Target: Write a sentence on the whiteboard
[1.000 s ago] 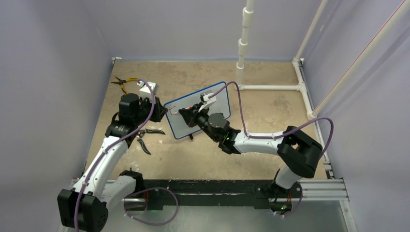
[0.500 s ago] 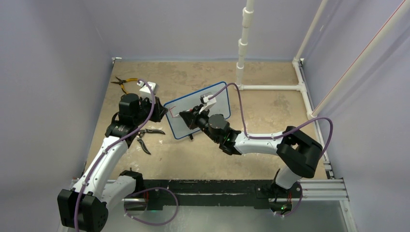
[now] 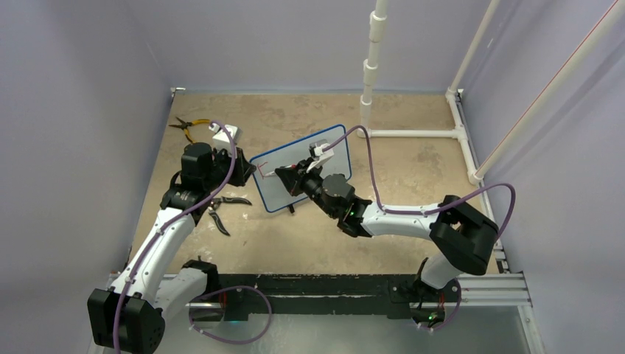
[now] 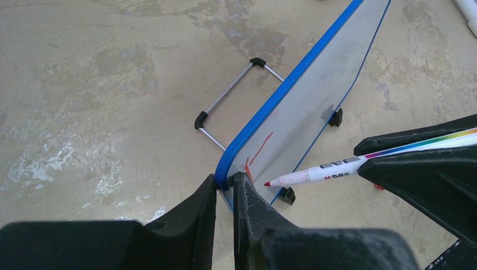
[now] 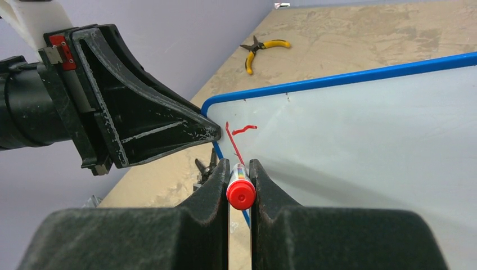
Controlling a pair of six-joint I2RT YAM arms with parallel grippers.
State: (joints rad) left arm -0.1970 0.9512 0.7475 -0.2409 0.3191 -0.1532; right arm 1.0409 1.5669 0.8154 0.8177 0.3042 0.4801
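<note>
The whiteboard (image 3: 276,193), white with a thin blue frame, stands tilted at mid-table. My left gripper (image 4: 225,183) is shut on its left corner, the blue rim between the jaws. My right gripper (image 5: 240,169) is shut on a red marker (image 5: 241,191), whose white barrel (image 4: 320,173) points at the board's upper left. The tip sits at or just off the board face; I cannot tell which. Of the sentence, only a few red strokes (image 5: 233,138) show near the left edge, a hooked mark and a long downstroke (image 4: 259,152).
Yellow-handled pliers (image 3: 188,127) lie at the far left. Black pliers (image 3: 225,210) lie beside the left arm. A white pipe frame (image 3: 372,66) rises at the back right. The board's wire stand (image 4: 230,98) juts out behind it.
The right gripper and marker have shifted a little down along the board's left side, and the red stroke has grown longer. The left gripper has stayed put.
</note>
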